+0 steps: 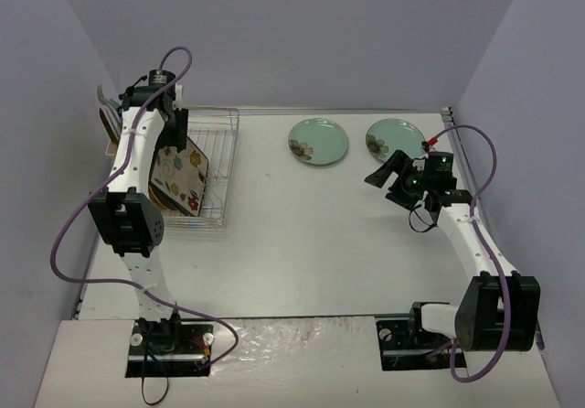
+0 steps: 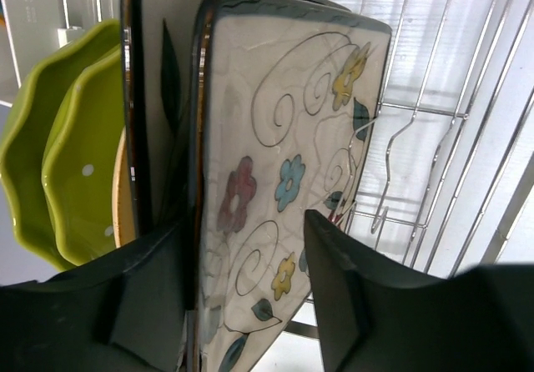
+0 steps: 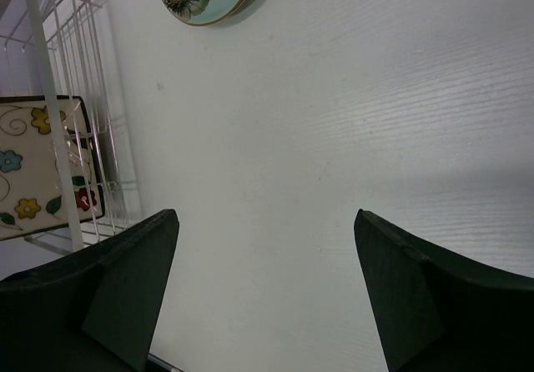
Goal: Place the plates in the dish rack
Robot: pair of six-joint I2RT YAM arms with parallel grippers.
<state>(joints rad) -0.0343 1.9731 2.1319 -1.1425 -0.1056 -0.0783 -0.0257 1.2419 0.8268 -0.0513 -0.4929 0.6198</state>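
A white table stands enclosed by plain lavender-grey walls.

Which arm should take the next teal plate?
Right. The right claw hovers open and empty beside the two teal plates; the left claw is at the dish rack, straddling a square plate.

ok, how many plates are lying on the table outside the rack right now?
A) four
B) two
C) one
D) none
B: the left teal plate and the right teal plate lie flat on the table, to the right of the dish rack; the top view shows no other plate outside it.
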